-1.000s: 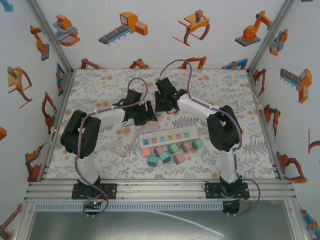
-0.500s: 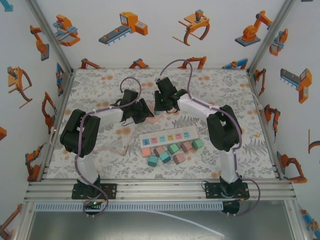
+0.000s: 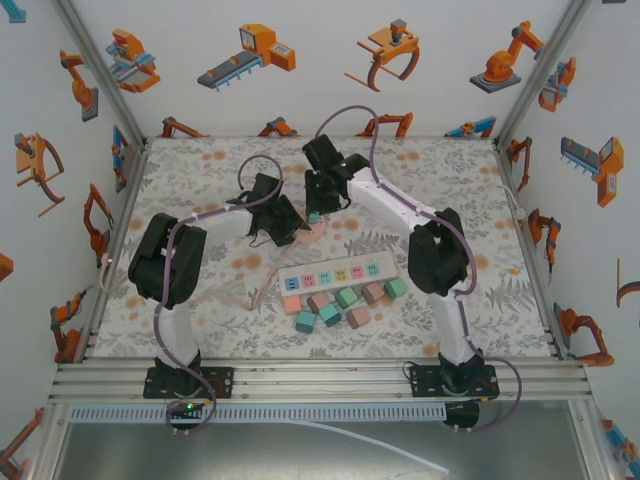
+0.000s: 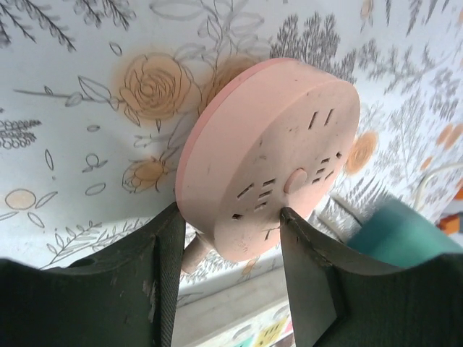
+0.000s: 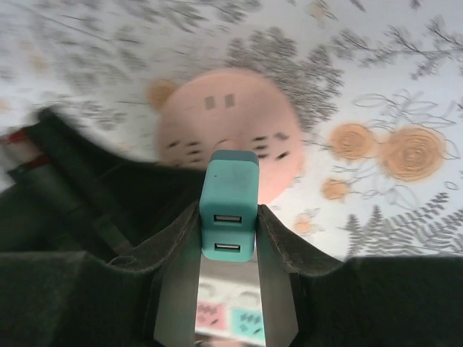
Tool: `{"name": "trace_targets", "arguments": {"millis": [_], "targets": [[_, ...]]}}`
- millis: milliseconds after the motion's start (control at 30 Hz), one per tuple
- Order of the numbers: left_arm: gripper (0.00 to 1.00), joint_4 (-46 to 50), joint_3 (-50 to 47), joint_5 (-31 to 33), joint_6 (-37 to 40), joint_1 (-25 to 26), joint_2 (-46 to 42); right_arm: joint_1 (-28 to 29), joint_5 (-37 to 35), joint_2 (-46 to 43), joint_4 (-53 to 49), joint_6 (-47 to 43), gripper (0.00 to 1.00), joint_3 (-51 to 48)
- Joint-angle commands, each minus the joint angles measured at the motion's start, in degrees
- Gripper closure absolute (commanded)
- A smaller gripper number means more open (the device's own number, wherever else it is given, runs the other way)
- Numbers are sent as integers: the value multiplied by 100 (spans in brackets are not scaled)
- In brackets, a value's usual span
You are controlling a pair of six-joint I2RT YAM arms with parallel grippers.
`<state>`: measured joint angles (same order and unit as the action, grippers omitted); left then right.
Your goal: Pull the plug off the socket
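Observation:
A round pink socket point(image 4: 275, 155) lies tilted on the floral table, and my left gripper point(image 4: 231, 213) is shut on its lower edge, one finger on each side. The socket's slotted face shows bare. A teal plug point(image 5: 228, 195) with two USB ports sits between the fingers of my right gripper point(image 5: 228, 210), which is shut on it. That plug point(image 4: 394, 231) appears blurred just to the right of the socket, apart from its face. From above, the right gripper point(image 3: 318, 203) hangs over the pink socket point(image 3: 314, 233), and the left gripper point(image 3: 291, 228) is beside it.
A white power strip point(image 3: 333, 271) with coloured outlets lies nearer the arms, with several pink and teal blocks point(image 3: 340, 305) in front of it. A thin pale cable point(image 3: 250, 295) runs from the pink socket, down and to the left, beside the strip. Printed walls close in the table.
My right arm has risen and drawn back with the teal plug, which now stands off the socket. The left gripper has shifted slightly while staying on the socket.

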<state>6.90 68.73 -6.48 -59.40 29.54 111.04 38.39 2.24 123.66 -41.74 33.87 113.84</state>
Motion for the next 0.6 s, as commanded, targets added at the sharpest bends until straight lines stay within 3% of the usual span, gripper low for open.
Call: {"name": "trace_targets", "arguments": {"millis": [0,267,400,567], "targets": [[55,1507,-351,1443,-324,-61,671,23,883,-123,-382,750,100,443],[51,974,-495,1083,-180,-98,602,-89,288,-322,-626,440,100,481],[45,813,-479,1069,159,-150,365,-156,217,-995,83,331,100,-146],[30,332,-383,844,981,-246,18,-359,380,-1996,1095,312,100,-1141]]}}
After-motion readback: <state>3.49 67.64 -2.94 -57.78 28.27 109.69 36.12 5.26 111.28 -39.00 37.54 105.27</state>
